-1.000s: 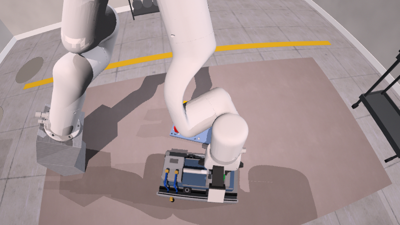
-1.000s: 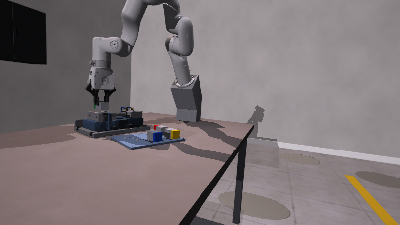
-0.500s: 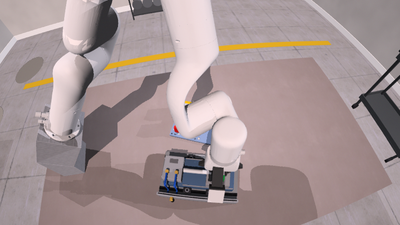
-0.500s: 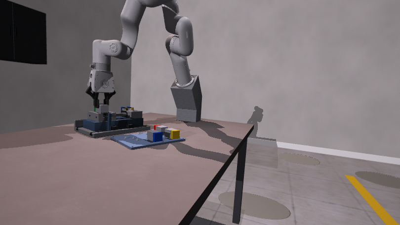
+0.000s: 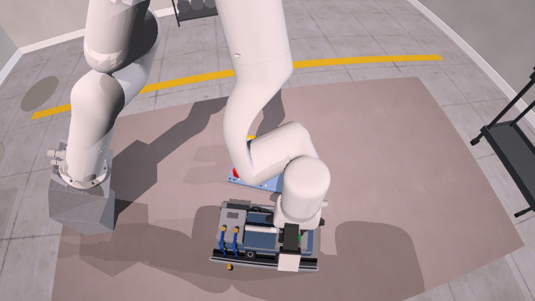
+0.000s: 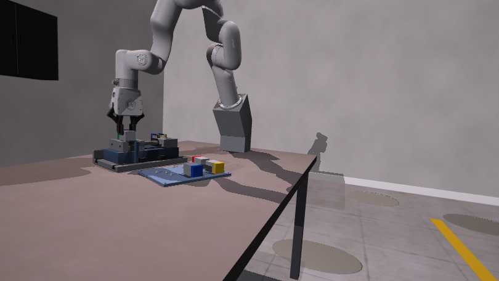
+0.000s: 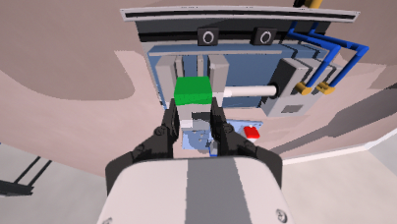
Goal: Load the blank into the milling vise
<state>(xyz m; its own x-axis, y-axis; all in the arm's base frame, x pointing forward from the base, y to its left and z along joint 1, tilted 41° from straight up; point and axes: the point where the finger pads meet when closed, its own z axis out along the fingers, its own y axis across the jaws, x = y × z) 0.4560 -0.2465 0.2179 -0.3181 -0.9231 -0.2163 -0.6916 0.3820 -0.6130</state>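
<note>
1. From up top, the white arm's black two-finger gripper (image 5: 290, 235) hangs right over the blue-and-grey milling vise (image 5: 261, 234). Only a sliver of the grey blank with the green end (image 5: 298, 237) peeks out beside it. Most of the pale blue infeed plate (image 5: 258, 183) is hidden under the arm.

2. Side-on, the gripper (image 6: 125, 129) sits low over the vise (image 6: 136, 153), jaws clamped on the blank (image 6: 128, 135), which looks just above the jaw tops. Three other blanks, blue-ended (image 6: 193, 169), red-ended (image 6: 199, 160) and yellow-ended (image 6: 215, 166), lie on the infeed plate (image 6: 164, 176).

3. On the wrist cam, the fingers pinch the blank (image 7: 193, 91) by its long sides, green end pointing away from the infeed plate (image 7: 246, 126). Can't tell if it's touching the low bars.
</note>
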